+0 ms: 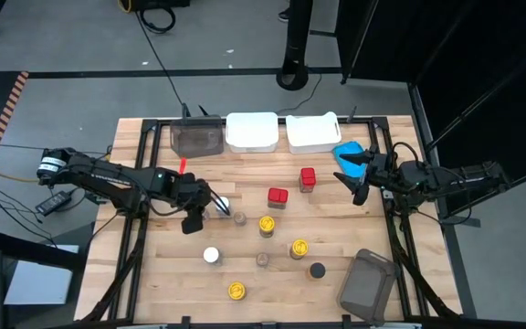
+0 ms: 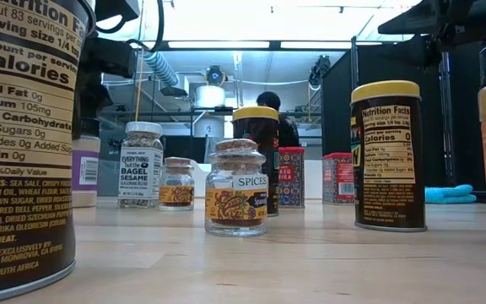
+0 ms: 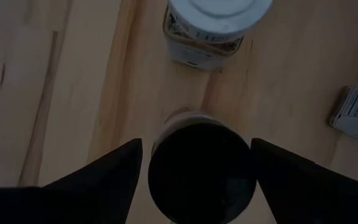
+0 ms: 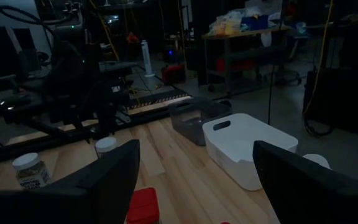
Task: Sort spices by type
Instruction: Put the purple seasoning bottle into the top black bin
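Small spice jars stand upright on the wooden table: yellow lids (image 1: 267, 223), (image 1: 299, 248), (image 1: 236, 291), red square caps (image 1: 278, 196), (image 1: 308, 177), a white cap (image 1: 211, 256), a black cap (image 1: 317, 270) and a cork-topped glass jar (image 2: 236, 187). My left gripper (image 3: 196, 163) is open above a dark-capped jar (image 3: 201, 168), with one finger on each side of its cap. A white-lidded jar (image 3: 219, 25) stands just beyond. In the low view a purple-labelled jar (image 2: 85, 173) stands on the table under that gripper. My right gripper (image 4: 194, 180) is open and holds nothing, above the table's right side (image 1: 359, 178).
Along the far edge sit a grey bin (image 1: 196, 137) and two white tubs (image 1: 251, 131), (image 1: 313, 132). Another grey bin (image 1: 368, 283) lies at the near right. A blue cloth (image 1: 350, 153) lies by my right gripper. A person shows beyond the table (image 2: 270, 103).
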Robot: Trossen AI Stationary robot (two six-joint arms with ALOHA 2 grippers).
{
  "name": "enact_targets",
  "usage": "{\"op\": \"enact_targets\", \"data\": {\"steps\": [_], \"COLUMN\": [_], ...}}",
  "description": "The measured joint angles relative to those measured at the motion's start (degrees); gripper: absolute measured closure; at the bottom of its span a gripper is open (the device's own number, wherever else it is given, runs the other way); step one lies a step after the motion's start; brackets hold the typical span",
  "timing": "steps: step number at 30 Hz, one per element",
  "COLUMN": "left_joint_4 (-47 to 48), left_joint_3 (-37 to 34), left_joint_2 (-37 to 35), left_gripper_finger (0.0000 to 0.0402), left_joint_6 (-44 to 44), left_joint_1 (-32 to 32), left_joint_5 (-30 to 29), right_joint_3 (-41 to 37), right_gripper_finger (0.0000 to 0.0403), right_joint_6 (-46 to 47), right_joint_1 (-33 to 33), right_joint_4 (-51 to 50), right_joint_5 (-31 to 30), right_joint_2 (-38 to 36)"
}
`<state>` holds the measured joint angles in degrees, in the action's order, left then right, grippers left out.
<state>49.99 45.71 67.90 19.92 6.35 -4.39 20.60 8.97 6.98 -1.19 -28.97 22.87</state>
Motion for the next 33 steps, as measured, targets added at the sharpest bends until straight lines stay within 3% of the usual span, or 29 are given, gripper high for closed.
{"op": "enact_targets", "data": {"steps": [3,9,23,33], "left_joint_4": [0.0,-0.1,-0.1,8.3], "left_joint_3": [0.0,0.0,2.4,10.2], "left_joint_2": [0.0,-0.1,0.0,0.0], "left_gripper_finger": [0.0122,0.0214,0.0214,0.0214], "left_joint_6": [0.0,-0.1,5.0,11.5], "left_joint_1": [0.0,0.0,-0.5,-8.1], "left_joint_5": [0.0,-0.2,0.4,-4.1], "right_joint_3": [0.0,0.0,0.0,0.0], "right_gripper_finger": [0.0082,0.0082,0.0082,0.0082], "right_joint_6": [0.0,0.0,0.1,0.1], "right_joint_1": [0.0,0.0,0.0,0.0], "right_joint_4": [0.0,0.0,0.0,-0.2], "right_joint_5": [0.0,0.0,0.0,0.0], "right_joint_2": [0.0,0.0,0.0,0.0]}}
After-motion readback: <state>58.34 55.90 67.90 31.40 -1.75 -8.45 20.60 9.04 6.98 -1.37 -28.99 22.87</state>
